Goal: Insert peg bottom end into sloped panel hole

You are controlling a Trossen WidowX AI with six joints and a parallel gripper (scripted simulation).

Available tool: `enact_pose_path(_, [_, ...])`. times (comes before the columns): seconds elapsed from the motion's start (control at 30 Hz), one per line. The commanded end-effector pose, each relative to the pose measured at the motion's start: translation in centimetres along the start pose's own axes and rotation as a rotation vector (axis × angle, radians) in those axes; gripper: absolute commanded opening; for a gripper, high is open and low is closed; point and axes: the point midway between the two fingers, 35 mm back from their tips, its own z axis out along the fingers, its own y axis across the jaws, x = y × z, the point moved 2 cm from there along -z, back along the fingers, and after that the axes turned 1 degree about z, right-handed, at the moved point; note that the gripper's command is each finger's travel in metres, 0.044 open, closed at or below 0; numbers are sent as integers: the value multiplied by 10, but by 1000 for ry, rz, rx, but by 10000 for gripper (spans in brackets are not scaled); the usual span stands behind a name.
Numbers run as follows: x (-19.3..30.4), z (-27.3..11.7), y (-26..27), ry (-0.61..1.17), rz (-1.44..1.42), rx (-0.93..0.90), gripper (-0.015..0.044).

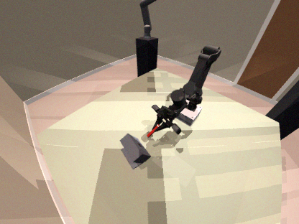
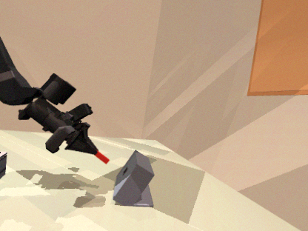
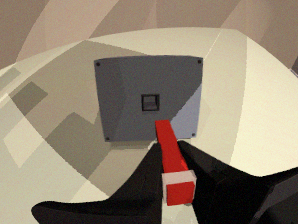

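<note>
Currently the red peg (image 3: 172, 156) sits clamped in the gripper (image 3: 174, 192), jutting out past the black fingertips with its free end aimed at the sloped panel (image 3: 127, 99). In the wrist view the peg runs from the lower middle of the frame up to the panel's bottom edge, ending just below and slightly right of the small square hole (image 3: 150, 103) at the centre of the grey face; it has flat sides and a pale band near where the fingers meet it.

From the exterior view the peg (image 2: 101, 157) slants downward to the right in mid-air, near the panel (image 2: 135, 178) but not touching it, its tip left of and a little above the dark hole (image 2: 125, 170). The gripper (image 2: 88, 147) is closed on the peg's rear end, left of centre in the frame.

From the top view, the peg (image 1: 152, 131) lies at frame centre, between the gripper (image 1: 160, 124) and the panel (image 1: 134, 150), above the cream bench (image 1: 223, 172). The arm's base (image 1: 191, 114) stands to the right.
</note>
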Motion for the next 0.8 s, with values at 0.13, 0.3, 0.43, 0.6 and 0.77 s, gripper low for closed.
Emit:
enact_pose_path(0.13, [1,5,1,-8,10,-5,0])
enact_pose_path(0.3, [1,8,2,-17,16,-6,0])
enact_pose_path(0.43, [0,11,2,-24,20,-8,0])
enact_pose_path(0.6, [0,14,3,-33,25,-10,0])
enact_pose_path(0.77, [0,16,3,-42,30,-11,0])
